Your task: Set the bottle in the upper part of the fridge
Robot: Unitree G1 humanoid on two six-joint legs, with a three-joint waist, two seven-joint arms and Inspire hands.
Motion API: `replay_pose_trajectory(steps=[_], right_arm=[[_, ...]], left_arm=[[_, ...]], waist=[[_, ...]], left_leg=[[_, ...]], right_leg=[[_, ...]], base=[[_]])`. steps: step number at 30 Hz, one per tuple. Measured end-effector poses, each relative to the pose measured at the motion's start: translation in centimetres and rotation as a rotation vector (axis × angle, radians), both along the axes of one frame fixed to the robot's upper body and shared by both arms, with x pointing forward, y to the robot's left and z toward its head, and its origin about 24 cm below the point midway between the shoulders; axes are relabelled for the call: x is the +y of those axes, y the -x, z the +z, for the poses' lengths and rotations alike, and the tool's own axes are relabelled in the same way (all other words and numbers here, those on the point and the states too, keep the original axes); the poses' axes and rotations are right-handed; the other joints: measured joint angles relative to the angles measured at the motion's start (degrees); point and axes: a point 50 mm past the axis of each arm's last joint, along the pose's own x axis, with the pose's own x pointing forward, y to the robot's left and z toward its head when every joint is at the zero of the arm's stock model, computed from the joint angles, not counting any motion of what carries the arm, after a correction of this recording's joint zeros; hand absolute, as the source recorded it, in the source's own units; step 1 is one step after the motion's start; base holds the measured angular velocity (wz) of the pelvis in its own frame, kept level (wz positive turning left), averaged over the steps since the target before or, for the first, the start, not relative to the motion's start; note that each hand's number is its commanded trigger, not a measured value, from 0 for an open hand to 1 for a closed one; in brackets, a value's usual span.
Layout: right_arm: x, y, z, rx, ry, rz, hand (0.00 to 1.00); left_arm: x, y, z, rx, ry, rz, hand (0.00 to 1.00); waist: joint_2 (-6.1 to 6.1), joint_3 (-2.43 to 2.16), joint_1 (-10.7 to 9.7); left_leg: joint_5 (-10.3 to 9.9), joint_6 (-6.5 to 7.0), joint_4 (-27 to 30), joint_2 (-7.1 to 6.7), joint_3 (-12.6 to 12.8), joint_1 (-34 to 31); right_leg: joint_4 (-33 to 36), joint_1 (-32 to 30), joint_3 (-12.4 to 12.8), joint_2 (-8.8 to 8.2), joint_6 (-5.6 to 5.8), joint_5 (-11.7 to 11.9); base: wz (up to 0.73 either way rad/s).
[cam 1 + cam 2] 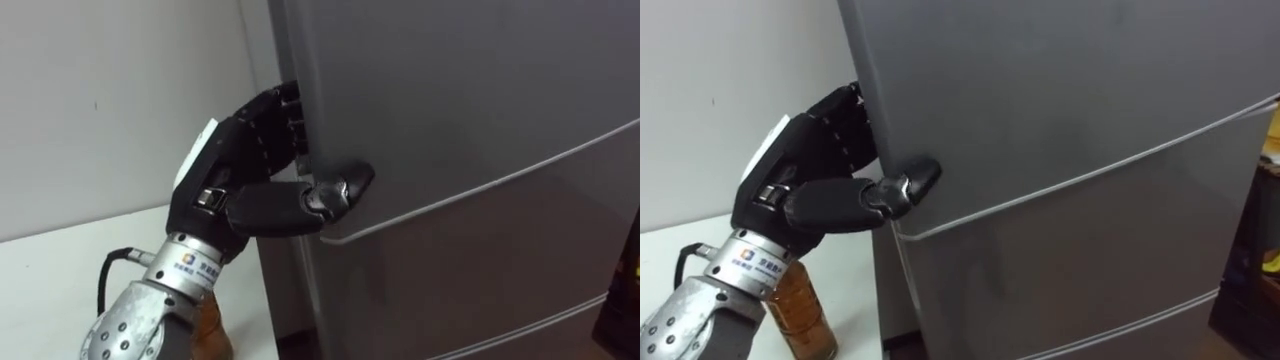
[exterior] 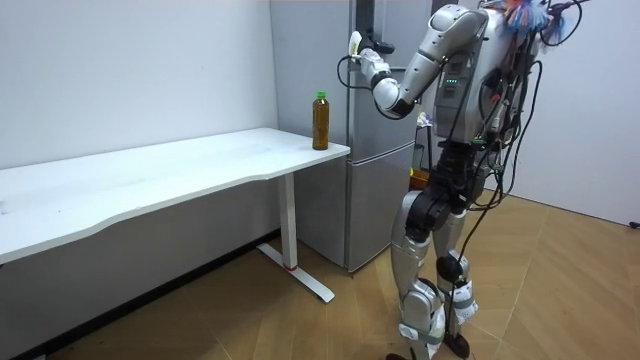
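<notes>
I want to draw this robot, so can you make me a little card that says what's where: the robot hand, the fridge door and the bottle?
Robot: stands facing the grey fridge, beside the end of the white table
Left robot hand: raised at the upper door, fingers hooked round its edge on the table side, thumb pressed on the front
Upper door: looks shut
Bottle: upright on the table corner nearest the fridge, green cap, brown drink, nothing holding it
Not yet done: door opened, bottle picked up
</notes>
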Motion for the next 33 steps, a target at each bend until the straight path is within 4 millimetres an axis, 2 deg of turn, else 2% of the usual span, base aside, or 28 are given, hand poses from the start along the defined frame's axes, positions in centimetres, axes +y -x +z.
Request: replay_pose_trajectory(steps=[3, 4, 6, 33], right_arm=[[-0.02, 0.09, -0.01, 0.002, 0.001, 0.002, 0.00], [-0.03, 0.10, -0.01, 0.003, 0.001, 0.002, 0.00], [-0.03, 0.18, -0.02, 0.004, 0.001, -0.001, 0.00], [-0.01, 0.52, -0.11, 0.000, -0.011, -0.042, 0.00]], left_arm=[[-0.49, 0.10, -0.07, 0.002, 0.000, -0.019, 0.14], [-0.59, 0.15, -0.06, 0.000, -0.004, -0.026, 0.07], [-0.81, 0.20, -0.13, 0.001, -0.008, -0.037, 0.01], [-1.05, 0.34, -0.15, -0.012, -0.045, -0.044, 0.00]], waist=[[0.02, -0.02, 0.5], [0.02, -0.02, 0.5], [0.00, -0.01, 0.5], [-0.02, -0.05, 0.7]], left_leg=[[0.0, 0.02, 0.0, 0.00, 0.0, 0.0], [0.0, 0.03, 0.0, 0.00, 0.0, 0.1], [0.0, 0.04, 0.0, 0.00, 0.0, 0.2], [0.0, 0.04, 0.0, -0.01, 0.1, 0.4]], right_leg=[[0.1, 0.0, 0.3, 0.04, 0.00, 0.0], [0.1, 0.0, 0.3, 0.04, 0.00, 0.0], [0.1, 0.2, 0.3, 0.04, 0.00, 0.0], [0.1, 0.3, 0.1, 0.00, 0.00, 0.0]], base=[[0.00], [0.00], [0.00], [0.00]])
